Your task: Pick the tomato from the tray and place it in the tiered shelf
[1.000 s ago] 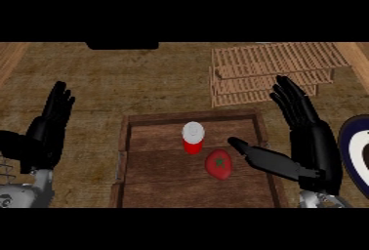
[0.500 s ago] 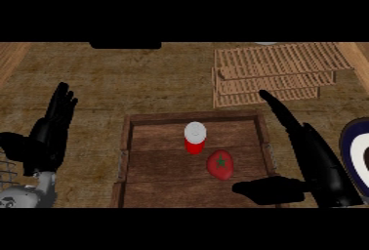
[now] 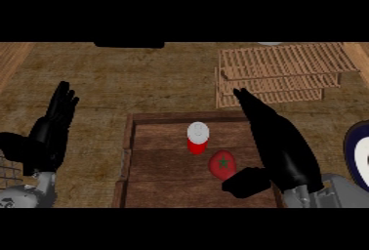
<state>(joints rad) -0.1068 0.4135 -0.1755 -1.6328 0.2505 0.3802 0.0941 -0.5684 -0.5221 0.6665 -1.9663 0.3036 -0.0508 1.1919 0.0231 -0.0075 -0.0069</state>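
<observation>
Open and empty, the right robot hand (image 3: 284,151) may shove the tomato (image 3: 222,163) against the nearby red-and-white container (image 3: 196,138) when closing

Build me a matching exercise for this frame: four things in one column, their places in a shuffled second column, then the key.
Things
1. tomato
2. tiered shelf
3. left hand
4. red container with a white top

Places
A. upper right of the counter, beyond the tray
B. in the tray, beside the thumb of the right hand
C. left of the tray, fingers straight
D. in the tray, farther from the robot than the tomato

Pairs: 1-B, 2-A, 3-C, 4-D
</observation>
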